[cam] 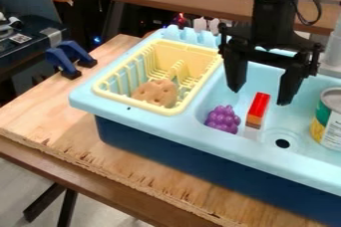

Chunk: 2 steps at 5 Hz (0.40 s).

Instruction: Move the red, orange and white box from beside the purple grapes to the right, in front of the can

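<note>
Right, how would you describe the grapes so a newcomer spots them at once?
Find the light blue sink, then its basin's near corner beside the yellow rack. The grapes sit there: a small, bumpy purple cluster. Their round lumps set them apart from the straight-edged, red-topped block next to them.

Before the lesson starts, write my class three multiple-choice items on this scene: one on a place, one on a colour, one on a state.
1. Where is the brown toy?
A) in the sink
B) in the yellow rack
C) on the wooden table

2. What colour are the grapes?
A) green
B) orange
C) purple

3. How is the gripper?
A) open
B) shut, empty
C) shut on the can

Key:
1 B: the rack's sides surround it.
2 C: the whole visible bunch is purple.
3 A: its fingers stand wide apart.
</note>
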Tool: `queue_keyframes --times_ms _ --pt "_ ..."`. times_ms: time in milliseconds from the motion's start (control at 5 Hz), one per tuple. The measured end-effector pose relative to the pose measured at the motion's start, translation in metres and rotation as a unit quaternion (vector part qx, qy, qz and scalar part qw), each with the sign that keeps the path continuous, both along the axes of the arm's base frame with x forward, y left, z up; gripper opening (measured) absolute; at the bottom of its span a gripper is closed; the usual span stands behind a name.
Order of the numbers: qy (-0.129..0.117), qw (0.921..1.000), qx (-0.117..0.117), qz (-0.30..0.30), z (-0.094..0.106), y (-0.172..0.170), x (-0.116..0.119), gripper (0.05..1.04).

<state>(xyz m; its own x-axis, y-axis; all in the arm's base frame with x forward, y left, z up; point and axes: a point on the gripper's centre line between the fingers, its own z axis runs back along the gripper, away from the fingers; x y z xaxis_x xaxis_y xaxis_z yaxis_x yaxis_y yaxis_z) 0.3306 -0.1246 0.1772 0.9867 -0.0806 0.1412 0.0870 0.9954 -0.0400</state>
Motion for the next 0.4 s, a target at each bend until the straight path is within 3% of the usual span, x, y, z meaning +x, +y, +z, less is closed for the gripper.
queue_keyframes --times_ms 200,400 --pt "0.036 0.9993 -0.005 -0.001 -0.0254 0.0029 0.0066 1.001" --pt "0.025 0.9995 -0.021 0.000 -0.0264 0.0027 0.0125 1.001"
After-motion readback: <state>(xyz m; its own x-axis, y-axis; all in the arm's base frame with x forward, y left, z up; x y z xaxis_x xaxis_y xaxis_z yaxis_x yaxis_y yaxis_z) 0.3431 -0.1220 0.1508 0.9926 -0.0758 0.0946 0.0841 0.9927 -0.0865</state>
